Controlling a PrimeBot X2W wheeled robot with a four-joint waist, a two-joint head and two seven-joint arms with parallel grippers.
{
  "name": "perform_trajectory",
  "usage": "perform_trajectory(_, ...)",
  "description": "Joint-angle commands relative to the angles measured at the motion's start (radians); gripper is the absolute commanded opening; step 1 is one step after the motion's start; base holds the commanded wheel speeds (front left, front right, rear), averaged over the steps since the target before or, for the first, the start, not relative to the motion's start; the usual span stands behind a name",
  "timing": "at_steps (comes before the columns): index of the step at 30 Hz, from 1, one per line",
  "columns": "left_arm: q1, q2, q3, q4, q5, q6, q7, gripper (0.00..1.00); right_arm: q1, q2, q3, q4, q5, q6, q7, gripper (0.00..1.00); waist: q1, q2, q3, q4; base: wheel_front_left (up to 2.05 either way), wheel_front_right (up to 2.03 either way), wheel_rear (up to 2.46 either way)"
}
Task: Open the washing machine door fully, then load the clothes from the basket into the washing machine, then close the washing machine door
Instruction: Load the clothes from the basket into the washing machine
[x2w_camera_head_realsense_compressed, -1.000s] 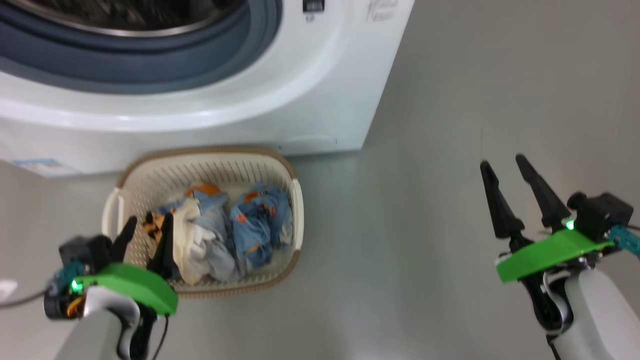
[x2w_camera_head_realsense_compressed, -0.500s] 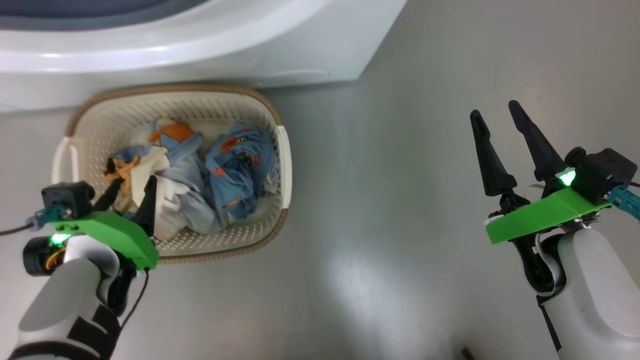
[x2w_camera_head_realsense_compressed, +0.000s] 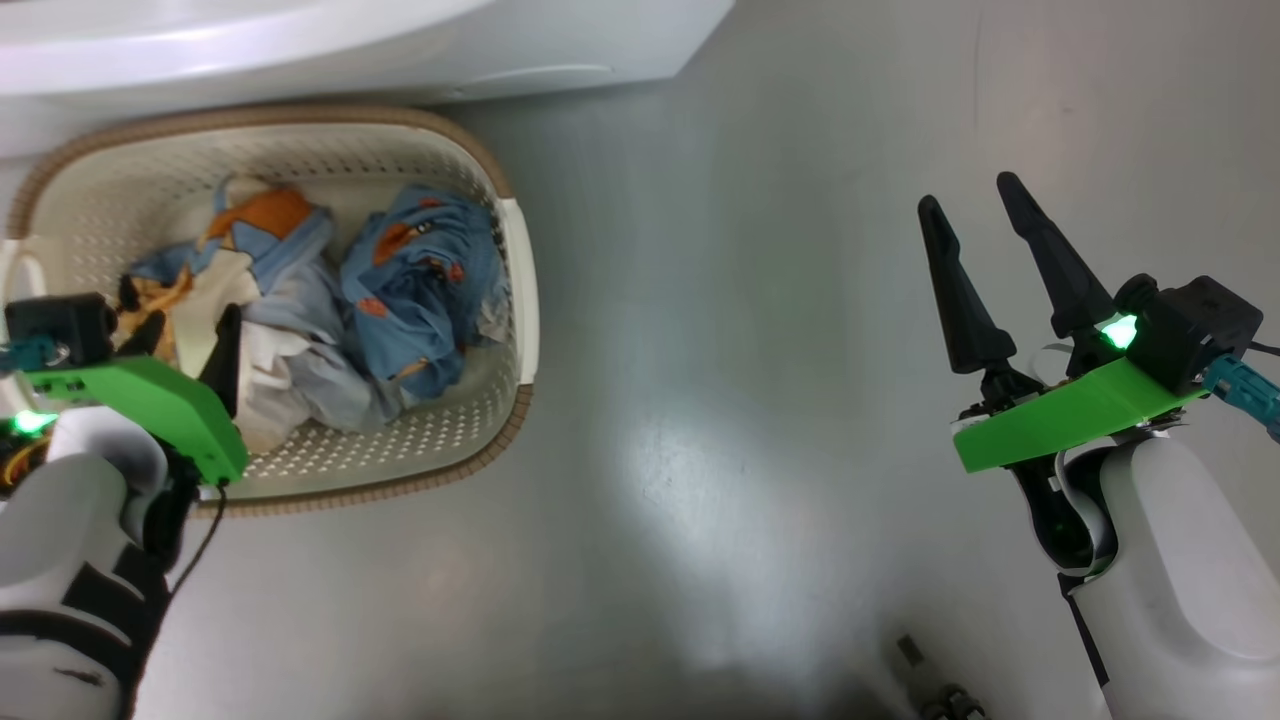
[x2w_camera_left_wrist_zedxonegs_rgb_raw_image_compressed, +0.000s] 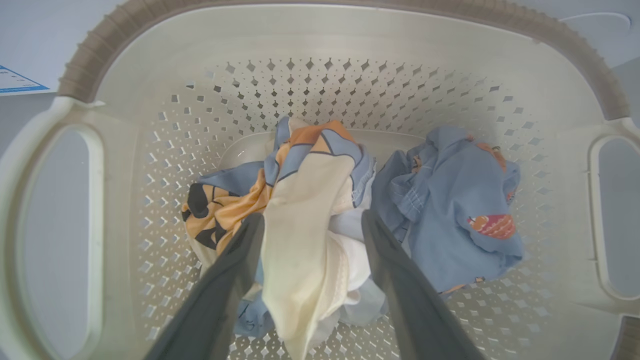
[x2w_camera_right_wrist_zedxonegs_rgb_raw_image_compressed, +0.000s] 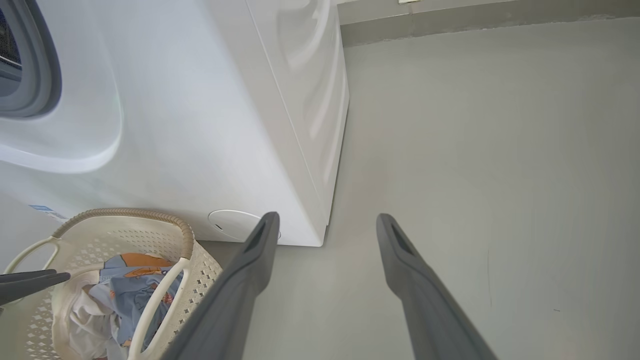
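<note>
The cream perforated basket (x2w_camera_head_realsense_compressed: 300, 112) with its brown rim stands on the floor against the white washing machine (x2w_camera_head_realsense_compressed: 350, 40). Inside lie the clothes: a crumpled light-blue garment with orange prints (x2w_camera_head_realsense_compressed: 420, 290) and cream-white fabric (x2w_camera_left_wrist_zedxonegs_rgb_raw_image_compressed: 305, 225). My left gripper (x2w_camera_head_realsense_compressed: 193, 318) is open and reaches down into the basket's left half, its fingers either side of the cream fabric (x2w_camera_left_wrist_zedxonegs_rgb_raw_image_compressed: 312, 220). My right gripper (x2w_camera_head_realsense_compressed: 968, 195) is open and holds nothing, above bare floor well right of the basket. The machine's grey-blue gasket (x2w_camera_right_wrist_zedxonegs_rgb_raw_image_compressed: 30, 60) shows in the right wrist view. The door is out of view.
Grey floor (x2w_camera_head_realsense_compressed: 720, 400) spreads to the right of the basket and the machine. A skirting line of a wall (x2w_camera_right_wrist_zedxonegs_rgb_raw_image_compressed: 475, 20) runs behind. A small dark part (x2w_camera_head_realsense_compressed: 930, 690) sits at the head view's bottom edge. A blue label (x2w_camera_left_wrist_zedxonegs_rgb_raw_image_compressed: 15, 82) is on the machine front.
The head camera has tilted down, so the machine and basket slid up and left in the picture. My left gripper stays open over the basket's clothes. The right gripper stays open.
</note>
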Motion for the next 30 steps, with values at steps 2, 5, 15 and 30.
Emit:
perform_trajectory(2,-0.021,0.064,-0.010,0.014,-0.024,-0.002,0.012,1.00,0.018,0.007,0.028,-0.030,-0.007,0.002,-0.007,1.00,0.0000,0.0000,0.037,-0.021,0.00,0.00,0.00)
perform_trajectory(5,-0.044,0.073,-0.035,0.023,-0.047,-0.002,0.028,1.00,0.014,0.008,0.032,-0.037,-0.008,0.002,-0.007,1.00,0.0000,0.0000,0.057,-0.027,0.00,0.00,0.00)
perform_trajectory(15,-0.106,0.096,-0.105,0.001,-0.120,-0.002,0.072,1.00,0.005,0.011,0.038,-0.059,-0.017,0.002,-0.007,1.00,0.0000,0.0000,0.122,-0.036,0.00,0.00,0.00)
perform_trajectory(30,-0.127,0.101,-0.240,-0.005,-0.240,-0.002,0.130,0.00,-0.005,0.025,0.049,-0.068,-0.027,0.002,-0.007,1.00,0.0000,0.0000,0.128,-0.038,0.00,0.00,0.00)
